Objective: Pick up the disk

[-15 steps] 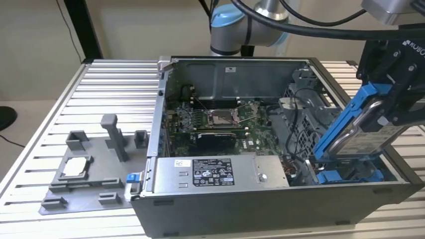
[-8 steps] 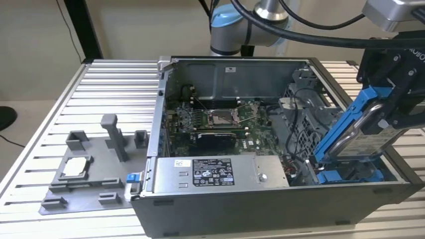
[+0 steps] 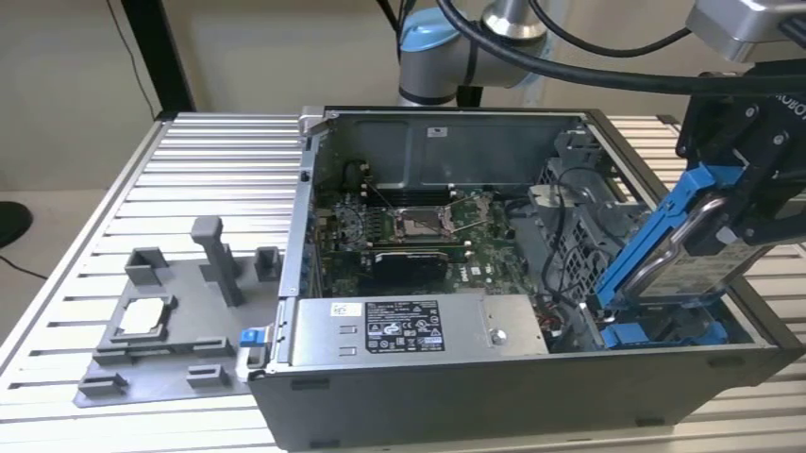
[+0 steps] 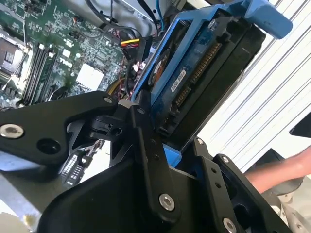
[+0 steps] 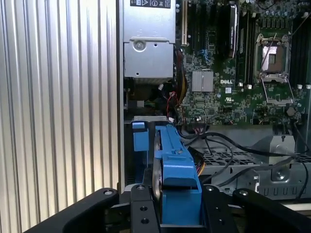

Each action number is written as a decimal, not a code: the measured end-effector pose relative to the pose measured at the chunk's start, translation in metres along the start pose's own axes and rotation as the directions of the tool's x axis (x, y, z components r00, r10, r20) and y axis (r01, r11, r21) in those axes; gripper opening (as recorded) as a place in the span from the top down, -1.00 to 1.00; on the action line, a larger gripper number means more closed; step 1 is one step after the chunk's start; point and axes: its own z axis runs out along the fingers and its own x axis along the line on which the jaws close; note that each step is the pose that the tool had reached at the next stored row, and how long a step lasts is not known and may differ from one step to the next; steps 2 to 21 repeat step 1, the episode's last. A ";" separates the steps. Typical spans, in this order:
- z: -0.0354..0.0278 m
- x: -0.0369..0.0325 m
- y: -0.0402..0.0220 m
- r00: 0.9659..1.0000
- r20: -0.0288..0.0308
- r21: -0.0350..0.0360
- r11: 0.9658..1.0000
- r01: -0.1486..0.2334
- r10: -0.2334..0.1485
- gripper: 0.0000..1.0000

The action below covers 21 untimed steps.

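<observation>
The disk [image 3: 677, 247], a silver-grey drive in a blue plastic bracket, stands steeply tilted at the exterior view's right end of the open computer case [image 3: 504, 396]. Its lower end is still down by the blue drive bay [image 3: 655, 332], its upper end is raised above the case rim. My gripper [image 3: 734, 209] is shut on that upper end. In both wrist views the black fingers [image 5: 141, 204] clamp the bracket from either side, with the disk [image 5: 175, 167] between them. The second wrist view shows the disk [image 4: 194, 73] and its connector edge reaching out from my gripper [image 4: 167, 133].
The case holds a motherboard [image 3: 410, 226], a power supply box [image 3: 403, 328] and loose cables [image 3: 573, 189]. On the slatted table [image 3: 189, 170], at the exterior view's left, lies a grey fixture plate [image 3: 176, 321] with upright pegs. A person's arm [image 4: 286, 170] shows beyond the table.
</observation>
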 end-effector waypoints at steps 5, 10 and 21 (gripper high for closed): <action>0.0000 0.0000 0.0000 1.000 0.000 0.000 1.000 0.000 0.000 1.00; 0.0000 0.0000 0.0000 1.000 0.000 0.000 1.000 0.000 0.000 1.00; 0.0000 0.0000 0.0000 1.000 0.000 0.000 1.000 0.000 0.000 1.00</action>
